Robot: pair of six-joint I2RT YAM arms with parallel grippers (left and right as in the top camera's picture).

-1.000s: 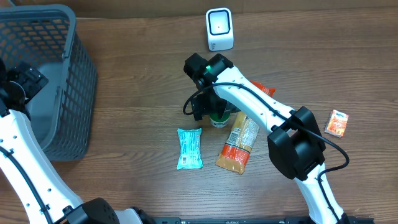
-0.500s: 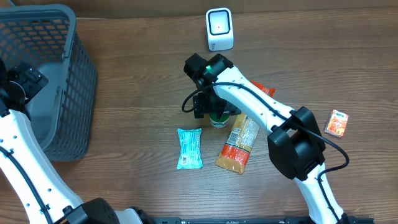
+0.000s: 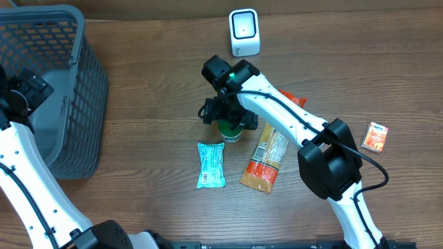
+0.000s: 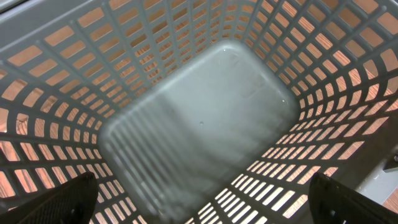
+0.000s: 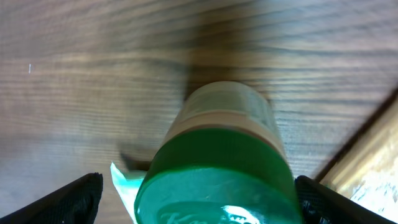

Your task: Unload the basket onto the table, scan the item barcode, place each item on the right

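Observation:
The item nearest my right gripper (image 3: 230,117) is a small jar with a green lid (image 3: 230,131), upright on the wooden table. In the right wrist view the green lid (image 5: 217,168) fills the space between the two black fingertips (image 5: 78,199). A gap shows on the left side, and the gripper is open around the jar. No barcode shows on it. The white scanner (image 3: 244,32) stands at the back of the table. My left gripper (image 4: 199,202) hangs open over the inside of the grey basket (image 4: 199,112), with nothing between its fingers.
A teal packet (image 3: 211,165) lies just front-left of the jar. A yellow-orange snack packet (image 3: 265,159) lies to its front right. A small orange box (image 3: 374,137) sits far right. The grey basket (image 3: 69,97) occupies the left side.
My right gripper has shifted slightly left and the green-lidded jar now sits a little further left beneath it. The left arm has not moved.

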